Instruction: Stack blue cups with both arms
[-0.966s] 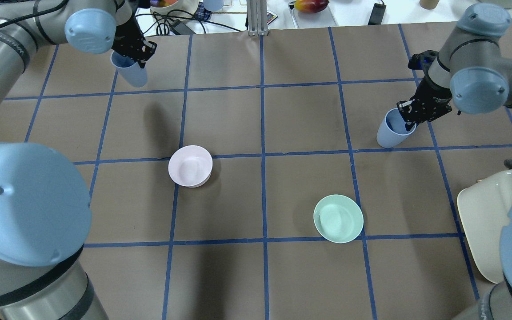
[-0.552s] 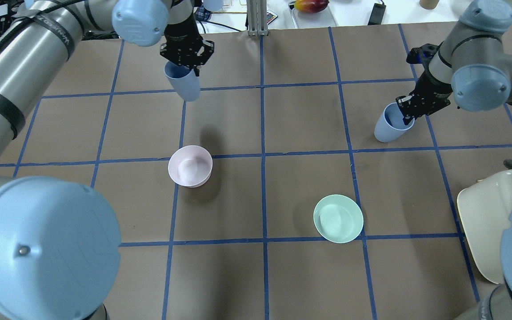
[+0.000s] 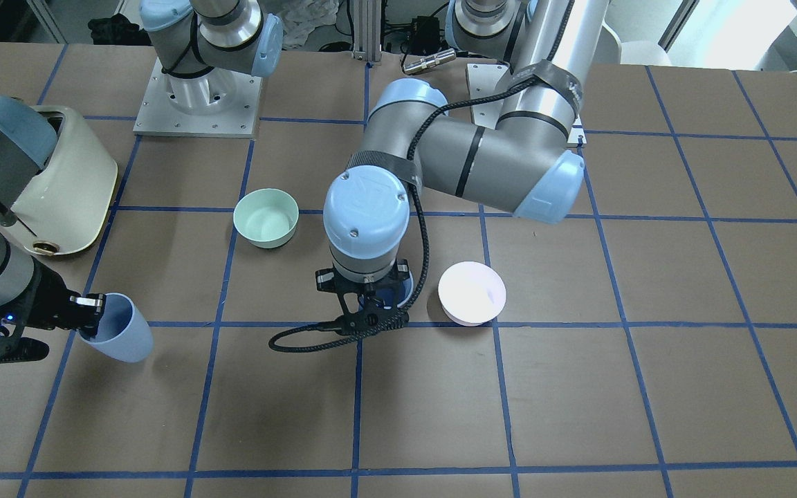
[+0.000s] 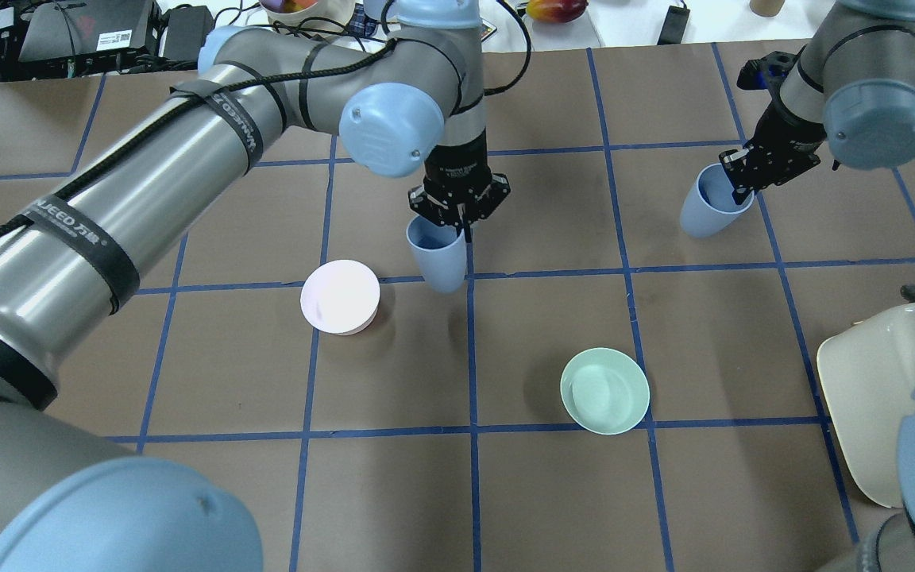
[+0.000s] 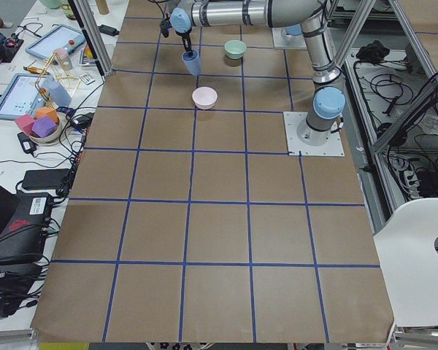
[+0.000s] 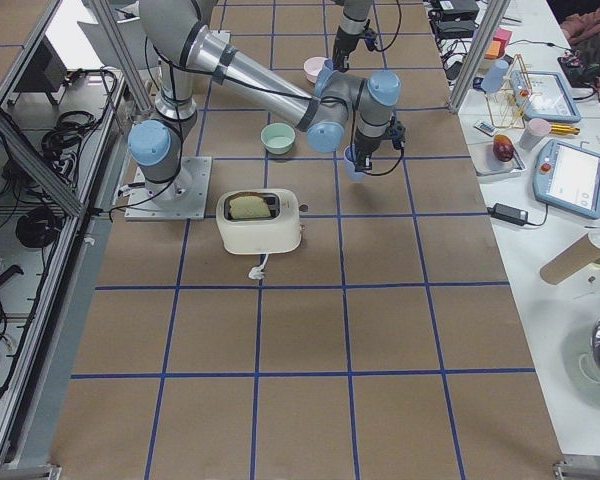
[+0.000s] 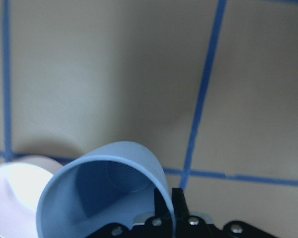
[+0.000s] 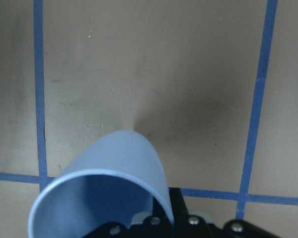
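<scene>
Brown table point(image 4: 394, 492) gridded with blue tape point(image 4: 471, 357).

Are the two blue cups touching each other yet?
Apart. The overhead view shows one blue cup in the left claw near mid-table and the other blue cup in the right claw, with a wide gap between.

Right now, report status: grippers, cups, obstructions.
Left gripper shut on blue cup, beside pink bowl. Right gripper shut on second blue cup. Cups far apart, unstacked.

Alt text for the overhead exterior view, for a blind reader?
Both arms pinch blue cups by the rim in shut jaws: the left arm holds the left cup beside the pink bowl, the right arm the right cup at far right. A mint-green bowl sits nearer the robot.
</scene>
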{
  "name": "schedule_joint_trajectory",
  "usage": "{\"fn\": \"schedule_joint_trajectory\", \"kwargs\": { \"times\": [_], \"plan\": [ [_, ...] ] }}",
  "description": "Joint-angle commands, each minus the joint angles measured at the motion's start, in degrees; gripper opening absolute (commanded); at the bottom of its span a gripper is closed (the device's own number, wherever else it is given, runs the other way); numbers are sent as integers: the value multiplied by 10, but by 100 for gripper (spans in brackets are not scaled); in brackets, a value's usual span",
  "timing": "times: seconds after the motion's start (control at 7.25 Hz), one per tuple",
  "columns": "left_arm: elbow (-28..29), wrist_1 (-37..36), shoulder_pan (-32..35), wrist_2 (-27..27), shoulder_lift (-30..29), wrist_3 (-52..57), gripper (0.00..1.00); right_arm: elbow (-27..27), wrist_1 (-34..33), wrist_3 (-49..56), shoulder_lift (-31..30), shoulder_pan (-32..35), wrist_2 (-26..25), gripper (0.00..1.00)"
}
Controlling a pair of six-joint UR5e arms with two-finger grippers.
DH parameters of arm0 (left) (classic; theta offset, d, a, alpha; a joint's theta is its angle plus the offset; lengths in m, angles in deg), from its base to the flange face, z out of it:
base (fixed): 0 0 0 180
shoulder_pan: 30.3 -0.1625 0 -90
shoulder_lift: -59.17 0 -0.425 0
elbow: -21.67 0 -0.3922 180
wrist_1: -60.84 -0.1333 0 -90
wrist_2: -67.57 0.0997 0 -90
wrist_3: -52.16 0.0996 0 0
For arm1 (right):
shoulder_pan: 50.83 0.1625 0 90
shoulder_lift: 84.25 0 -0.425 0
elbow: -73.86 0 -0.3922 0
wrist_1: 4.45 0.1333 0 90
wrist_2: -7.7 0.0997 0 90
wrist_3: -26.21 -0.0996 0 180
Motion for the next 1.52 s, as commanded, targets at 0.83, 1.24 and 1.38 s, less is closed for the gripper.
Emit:
{"fn": "schedule_joint_trajectory", "kwargs": {
  "times": [0.83, 1.24, 1.38],
  "plan": [
    [-101, -108, 32, 13, 11, -16, 24, -6, 14, -56, -25, 26, 1, 0],
    [-94, -103, 31, 11, 40, -16, 100, 1, 49, -75, -56, 31, 7, 0],
    [-93, -97, 28, 14, 57, -16, 100, 2, 51, -77, -57, 31, 8, 0]
  ]
}}
